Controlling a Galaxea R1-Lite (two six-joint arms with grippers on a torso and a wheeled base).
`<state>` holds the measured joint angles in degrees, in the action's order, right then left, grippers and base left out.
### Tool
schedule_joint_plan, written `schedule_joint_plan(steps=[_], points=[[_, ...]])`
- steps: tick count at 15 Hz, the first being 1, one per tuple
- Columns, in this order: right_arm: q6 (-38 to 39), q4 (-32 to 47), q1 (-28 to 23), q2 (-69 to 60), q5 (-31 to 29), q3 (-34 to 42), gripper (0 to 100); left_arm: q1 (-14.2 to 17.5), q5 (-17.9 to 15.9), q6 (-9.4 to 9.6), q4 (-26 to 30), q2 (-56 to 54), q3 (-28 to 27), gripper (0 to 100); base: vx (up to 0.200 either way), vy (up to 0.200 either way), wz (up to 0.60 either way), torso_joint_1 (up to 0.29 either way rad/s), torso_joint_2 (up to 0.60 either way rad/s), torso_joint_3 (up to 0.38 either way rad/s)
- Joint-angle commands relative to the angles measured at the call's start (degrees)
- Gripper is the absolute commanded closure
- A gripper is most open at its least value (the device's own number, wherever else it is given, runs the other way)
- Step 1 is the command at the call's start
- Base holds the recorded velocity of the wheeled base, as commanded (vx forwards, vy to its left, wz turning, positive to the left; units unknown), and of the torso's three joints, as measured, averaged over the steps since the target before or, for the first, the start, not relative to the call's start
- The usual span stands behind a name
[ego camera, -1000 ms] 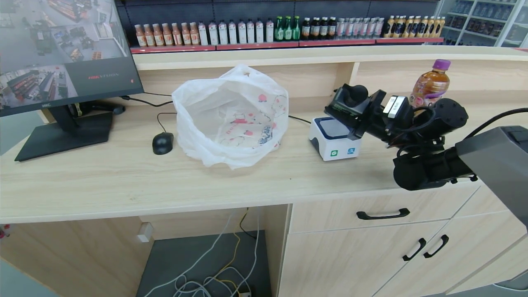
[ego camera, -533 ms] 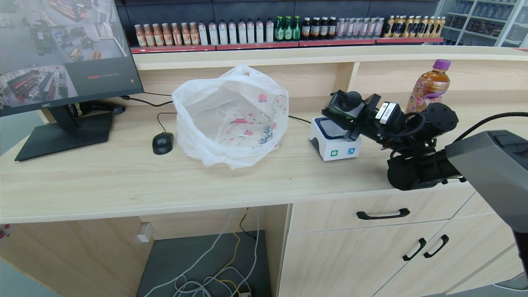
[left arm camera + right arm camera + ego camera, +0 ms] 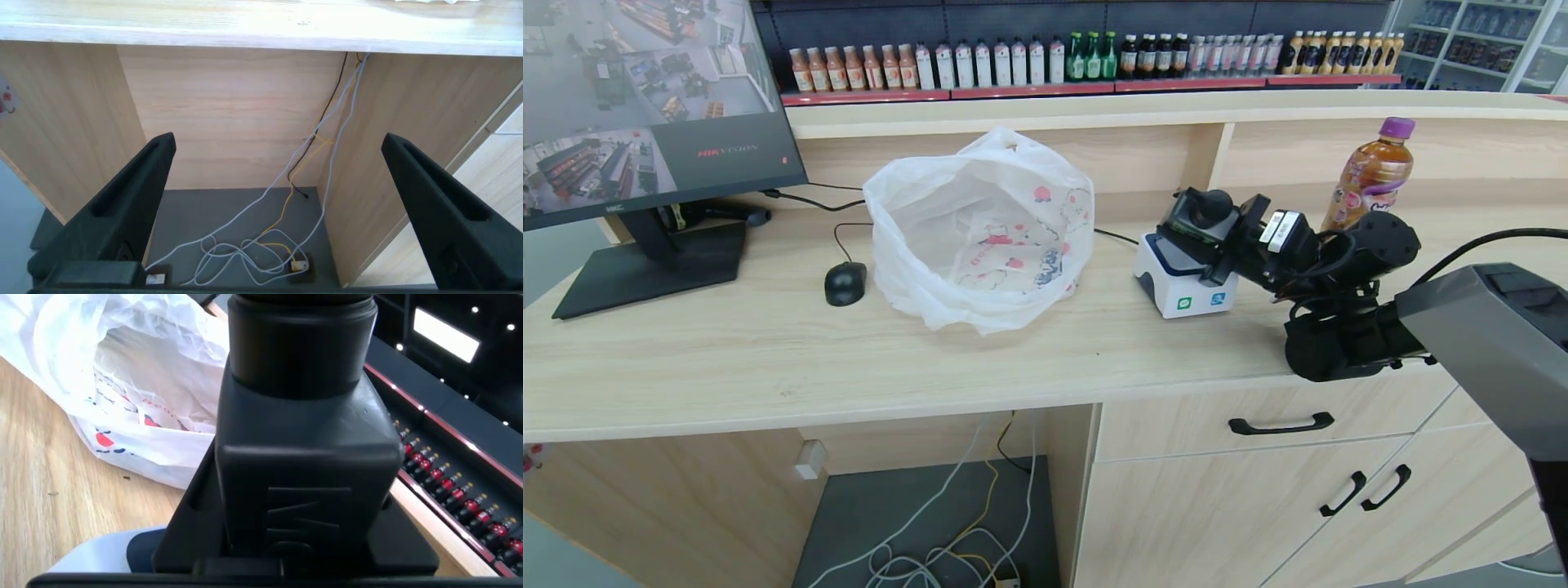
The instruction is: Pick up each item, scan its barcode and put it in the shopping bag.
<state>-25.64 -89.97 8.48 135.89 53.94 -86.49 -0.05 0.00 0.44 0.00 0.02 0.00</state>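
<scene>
One black bottle sits clamped in the right gripper, held just over the scanner, probably so the barcode reads. Left gripper hangs spread-open in front of the desk, idle.

Black right gripper and arm, grey casing, looping cables.

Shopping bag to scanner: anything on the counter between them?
Head view: bare counter between the shopping bag and scanner, apart from a thin black cable running at the back.
</scene>
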Motion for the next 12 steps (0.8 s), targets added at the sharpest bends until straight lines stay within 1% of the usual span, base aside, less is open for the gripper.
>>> schedule_joint_plan(steps=[1, 12], points=[[-0.03, -0.03, 0.13, 0.17, 0.02, 0.01, 100, 0.05, 0.00, 0.00, 0.00, -0.02, 0.00, 0, 0.000, 0.000, 0.00, 0.000, 0.00, 0.000], [-0.03, -0.03, 0.30, 0.25, -0.07, 0.01, 100, 0.05, 0.00, 0.00, 0.00, -0.02, 0.00, 0, 0.000, 0.000, 0.00, 0.000, 0.00, 0.000]])
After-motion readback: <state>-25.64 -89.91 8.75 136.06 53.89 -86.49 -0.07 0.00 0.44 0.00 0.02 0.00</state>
